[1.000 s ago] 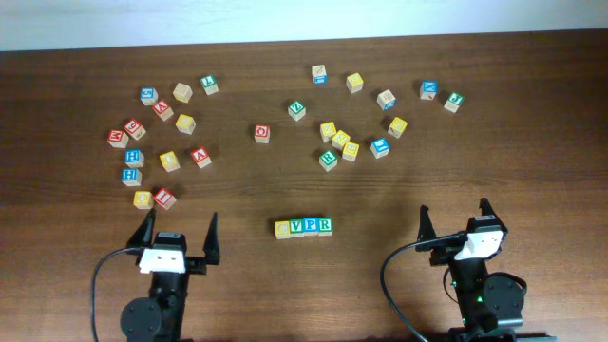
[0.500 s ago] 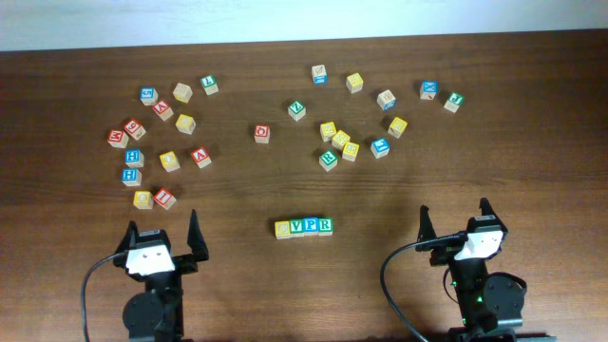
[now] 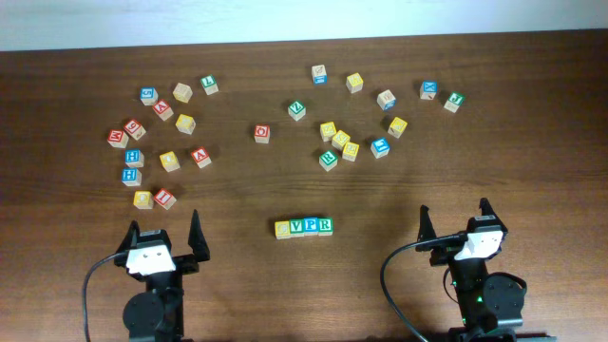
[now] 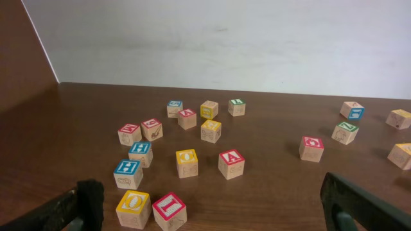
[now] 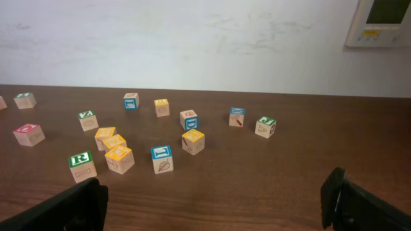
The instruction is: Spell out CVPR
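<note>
**Overhead:** four small wooden letter cubes, yellow C (image 3: 282,229), green V (image 3: 296,226), blue P (image 3: 311,225) and green R (image 3: 325,225), lie touching in one row. The left gripper (image 3: 163,226), wide open, is well to the left of it. The right gripper (image 3: 454,209) stays open and empty. The spelling is judged complete.
**Left wrist, right wrist:** the row is out of frame, and the C's letter is faint from overhead

Open table (image 3: 228,204) surrounds the CVPR row (image 3: 304,226); loose cubes (image 3: 340,140) crowd the far half, left and right.
</note>
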{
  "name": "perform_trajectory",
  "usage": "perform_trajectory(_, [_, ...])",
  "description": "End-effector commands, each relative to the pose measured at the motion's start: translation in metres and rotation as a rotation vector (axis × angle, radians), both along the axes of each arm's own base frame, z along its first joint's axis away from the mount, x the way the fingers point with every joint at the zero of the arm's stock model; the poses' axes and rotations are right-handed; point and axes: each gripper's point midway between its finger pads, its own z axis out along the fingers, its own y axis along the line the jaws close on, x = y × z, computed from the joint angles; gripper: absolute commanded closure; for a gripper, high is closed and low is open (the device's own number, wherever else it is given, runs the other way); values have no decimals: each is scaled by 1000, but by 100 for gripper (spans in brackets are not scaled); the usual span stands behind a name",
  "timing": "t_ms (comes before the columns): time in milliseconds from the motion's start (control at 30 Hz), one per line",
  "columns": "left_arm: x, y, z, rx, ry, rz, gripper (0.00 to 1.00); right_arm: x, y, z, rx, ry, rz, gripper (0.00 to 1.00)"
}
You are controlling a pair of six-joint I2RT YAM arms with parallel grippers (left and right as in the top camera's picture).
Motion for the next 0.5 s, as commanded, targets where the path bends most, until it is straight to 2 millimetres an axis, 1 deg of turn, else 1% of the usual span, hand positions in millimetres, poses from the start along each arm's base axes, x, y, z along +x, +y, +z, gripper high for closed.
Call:
perform_trajectory(0, [0,-1,-2,9,7,-6,1,0,-3,-3,11,4,-17,2])
perform_trajectory(467, [0,-1,0,13,1,-5,1,0,-3,-3,11,4,-17,1])
